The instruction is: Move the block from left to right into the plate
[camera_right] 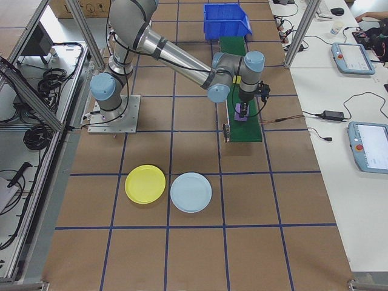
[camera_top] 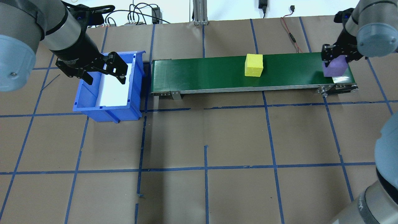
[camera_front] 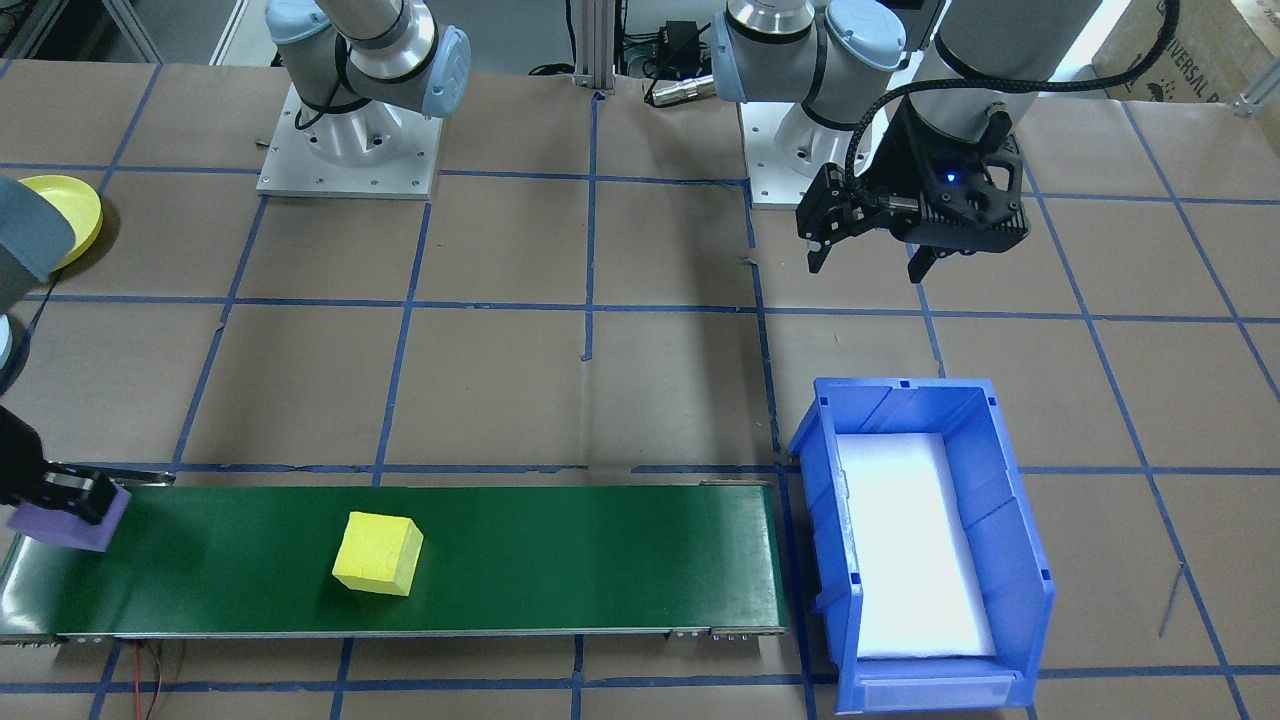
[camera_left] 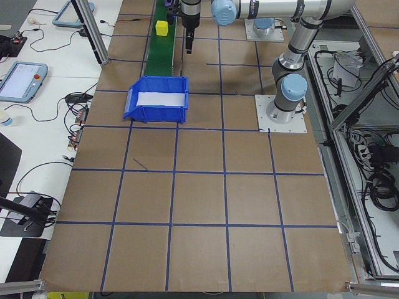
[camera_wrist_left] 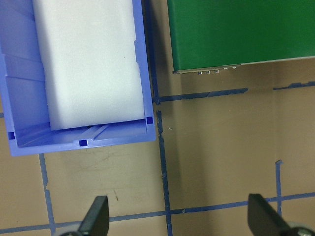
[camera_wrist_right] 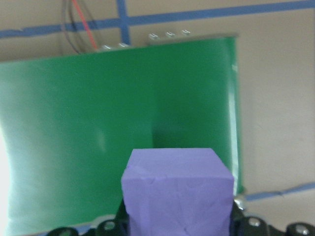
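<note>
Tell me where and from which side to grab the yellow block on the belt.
Grip the yellow block across two opposite vertical side faces, coming straight down from above. It sits flat on the green conveyor belt with its top face open and nothing beside it. It is slightly rotated relative to the belt edges, so the hand would likely need to turn to match its faces.

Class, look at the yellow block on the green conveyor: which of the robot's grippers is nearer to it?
Right. The right gripper holds a purple block at the belt's end, along from the yellow block. The left gripper hangs open over the blue bin, farther off.
</note>
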